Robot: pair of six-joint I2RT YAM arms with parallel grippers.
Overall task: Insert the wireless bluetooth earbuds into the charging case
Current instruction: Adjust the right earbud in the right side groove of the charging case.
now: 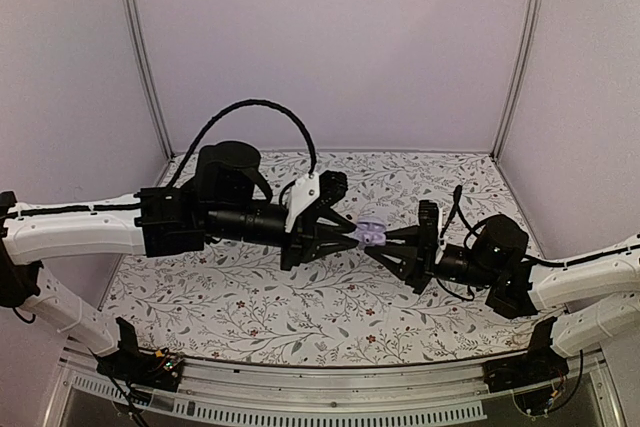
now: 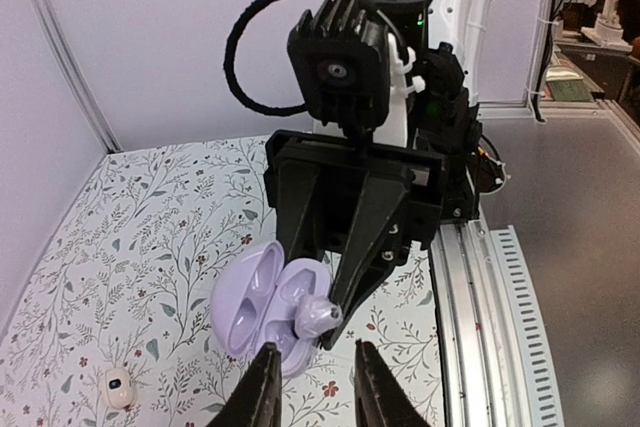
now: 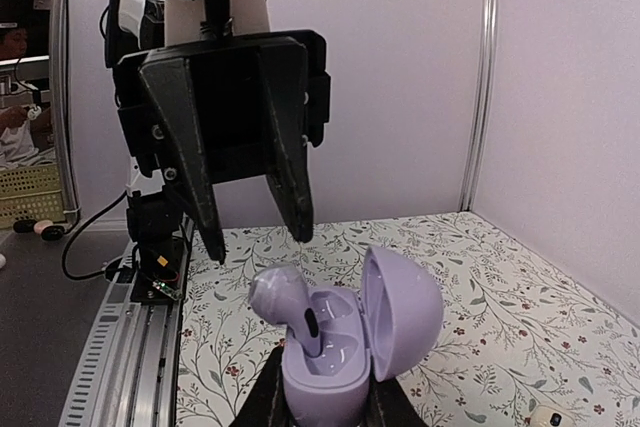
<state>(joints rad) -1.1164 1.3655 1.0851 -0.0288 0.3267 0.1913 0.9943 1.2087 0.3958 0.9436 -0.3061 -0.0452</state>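
Note:
My right gripper is shut on the base of an open purple charging case and holds it above the middle of the table. Its lid stands open to the back. One pale purple earbud sits tilted in the near slot, stem down and head sticking out; it also shows in the left wrist view. The other slot looks empty. My left gripper is open, its fingertips just short of the earbud and touching nothing. In the top view the left gripper faces the case.
A small white rounded piece lies on the floral tablecloth to one side; it also shows in the right wrist view. Pale walls enclose the table on three sides. A metal rail runs along the near edge.

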